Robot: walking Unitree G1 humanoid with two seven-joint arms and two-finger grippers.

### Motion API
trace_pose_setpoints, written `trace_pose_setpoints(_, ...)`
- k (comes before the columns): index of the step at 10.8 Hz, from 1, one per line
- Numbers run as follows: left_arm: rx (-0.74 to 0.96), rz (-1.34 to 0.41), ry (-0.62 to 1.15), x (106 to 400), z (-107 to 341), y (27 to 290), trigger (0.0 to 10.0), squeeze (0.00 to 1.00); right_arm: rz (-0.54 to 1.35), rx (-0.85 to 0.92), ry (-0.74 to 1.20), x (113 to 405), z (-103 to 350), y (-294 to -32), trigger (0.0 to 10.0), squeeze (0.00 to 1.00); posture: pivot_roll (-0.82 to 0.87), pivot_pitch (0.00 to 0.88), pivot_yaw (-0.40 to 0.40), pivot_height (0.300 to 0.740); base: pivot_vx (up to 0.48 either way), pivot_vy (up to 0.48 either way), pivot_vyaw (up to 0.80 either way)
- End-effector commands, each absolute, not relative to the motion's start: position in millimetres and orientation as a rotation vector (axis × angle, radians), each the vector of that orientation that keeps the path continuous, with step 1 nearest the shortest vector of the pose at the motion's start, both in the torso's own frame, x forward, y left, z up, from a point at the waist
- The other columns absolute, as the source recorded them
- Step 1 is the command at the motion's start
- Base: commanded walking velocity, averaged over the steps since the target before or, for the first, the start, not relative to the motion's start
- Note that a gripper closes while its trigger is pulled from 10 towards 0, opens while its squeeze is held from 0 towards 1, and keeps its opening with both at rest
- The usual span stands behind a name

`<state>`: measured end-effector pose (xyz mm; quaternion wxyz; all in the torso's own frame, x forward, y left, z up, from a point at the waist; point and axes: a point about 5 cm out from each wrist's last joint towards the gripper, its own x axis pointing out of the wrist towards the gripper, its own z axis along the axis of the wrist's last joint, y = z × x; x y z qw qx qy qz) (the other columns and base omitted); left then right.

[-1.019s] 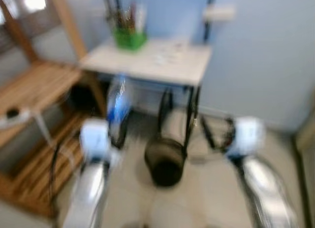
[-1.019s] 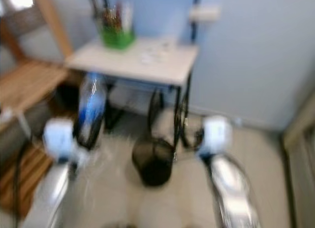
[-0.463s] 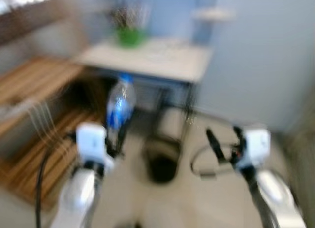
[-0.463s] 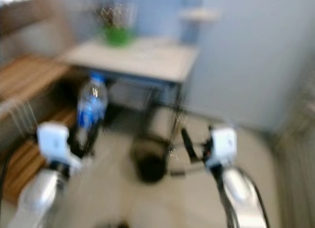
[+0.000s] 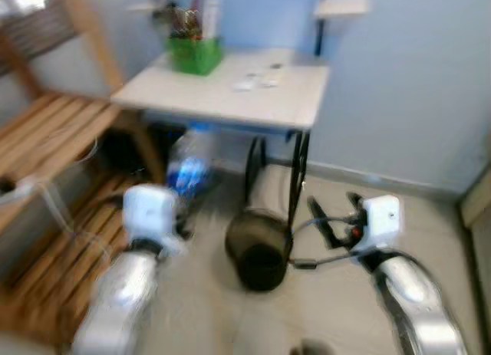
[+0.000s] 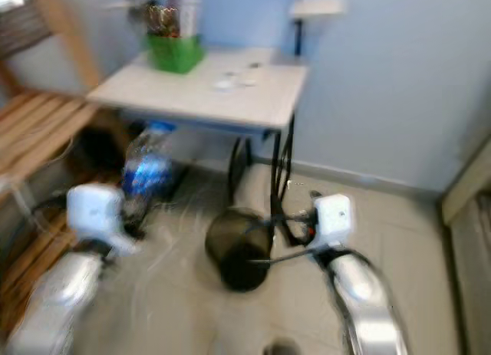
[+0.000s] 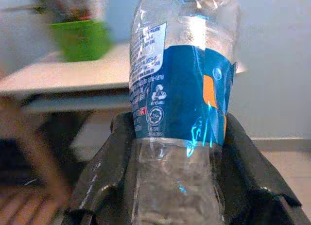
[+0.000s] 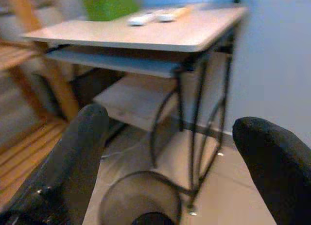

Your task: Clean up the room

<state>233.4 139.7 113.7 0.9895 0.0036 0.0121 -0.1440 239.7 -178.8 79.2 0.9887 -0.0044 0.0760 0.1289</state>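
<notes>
The left gripper [image 7: 177,186] pinches a crumpled clear plastic bottle with a blue label [image 7: 182,89] near the white bench [image 5: 230,90]. The right gripper [image 8: 170,152], spread wide, hangs to the right of the black mesh wastebasket [image 5: 259,248] beside the bench's legs.

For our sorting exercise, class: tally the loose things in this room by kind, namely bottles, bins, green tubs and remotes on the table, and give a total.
Bottles: 1, the bottle in the left pincer
Bins: 1, the bin on the floor
Green tubs: 1, the tub on the table
Remotes: 2, the remotes
Total: 5
</notes>
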Motion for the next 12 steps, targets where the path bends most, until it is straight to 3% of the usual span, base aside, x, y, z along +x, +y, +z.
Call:
trace_pose_setpoints(1, 0.059, -0.248, 0.021, 236, 116, 153, 10.0, 0.00, 0.295, -0.005, 0.117, 245, 85, -166, 10.0, 0.00, -0.13, 0.000, 0.125, 0.740, 0.480, 0.000, -0.80)
trace_pose_setpoints(4, 0.103, -0.232, 0.022, 241, 114, 144, 10.0, 0.00, 0.318, -0.030, 0.112, 251, 86, -162, 10.0, 0.00, -0.12, 0.000, 0.122, 0.740, 0.462, 0.000, 0.00)
trace_pose_setpoints(6, 0.129, -0.214, 0.032, 243, 111, 142, 10.0, 0.00, 0.323, -0.033, 0.110, 253, 86, -161, 10.0, 0.00, -0.11, 0.000, 0.116, 0.740, 0.349, -0.322, 0.71)
trace_pose_setpoints(10, 0.178, -0.192, 0.028, 247, 110, 139, 10.0, 0.00, 0.329, -0.028, 0.137, 252, 80, -159, 10.0, 0.00, -0.10, 0.000, 0.113, 0.740, 0.000, -0.105, 0.18)
trace_pose_setpoints(12, 0.149, -0.203, 0.016, 246, 112, 137, 10.0, 0.00, 0.337, -0.028, 0.139, 252, 79, -158, 10.0, 0.00, -0.10, 0.000, 0.111, 0.740, 0.368, -0.306, 0.00)
